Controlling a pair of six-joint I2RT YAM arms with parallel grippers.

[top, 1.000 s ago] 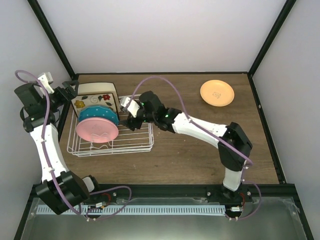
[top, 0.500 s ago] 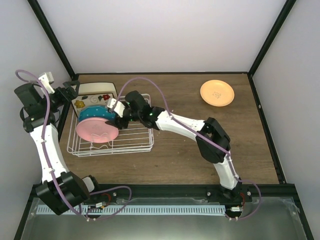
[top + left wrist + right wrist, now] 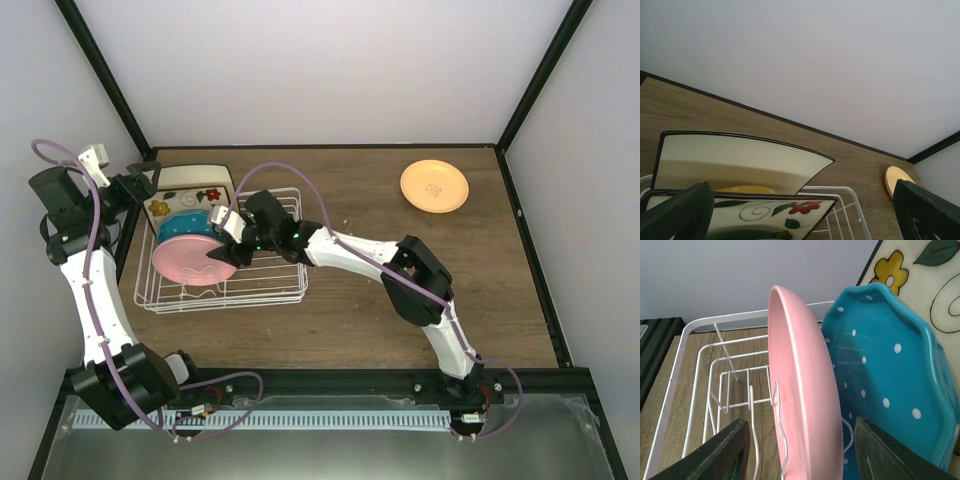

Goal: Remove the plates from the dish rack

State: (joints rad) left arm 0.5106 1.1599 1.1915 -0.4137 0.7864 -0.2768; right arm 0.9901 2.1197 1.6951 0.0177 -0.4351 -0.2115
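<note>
One plate is out of the dish rack [image 3: 270, 290] and the others remain in it, so the unloading looks barely begun. The pale-orange plate [image 3: 434, 186] lies flat on the desk [image 3: 400, 310] near its far right corner, well apart from everything else. The rack sits along the left edge toward the far left corner. Standing on edge in it, front to back, are the pink plate [image 3: 195, 262], the teal dotted plate [image 3: 195, 228], the flowered square plate [image 3: 185, 203] and the plain cream square plate [image 3: 190, 177]. In the left wrist view a sliver of a dotted orange plate [image 3: 747, 189] shows between the two squares, which would leave five to take out. The right tool [image 3: 797, 427] reaches across the rack from the right. Its jaws are spread with the pink plate's rim between them, and nothing is gripped yet. One finger is over the bare wires in front of the plate, and the other is on the teal plate's side. I cannot tell whether that finger has slipped into the gap between pink and teal. I judge the pink plate to be the one about to be taken, since it stands foremost. The left tool [image 3: 142, 182] hangs over the rack's far left end near the desk's corner, its jaws wide apart and empty above the square plates.
</note>
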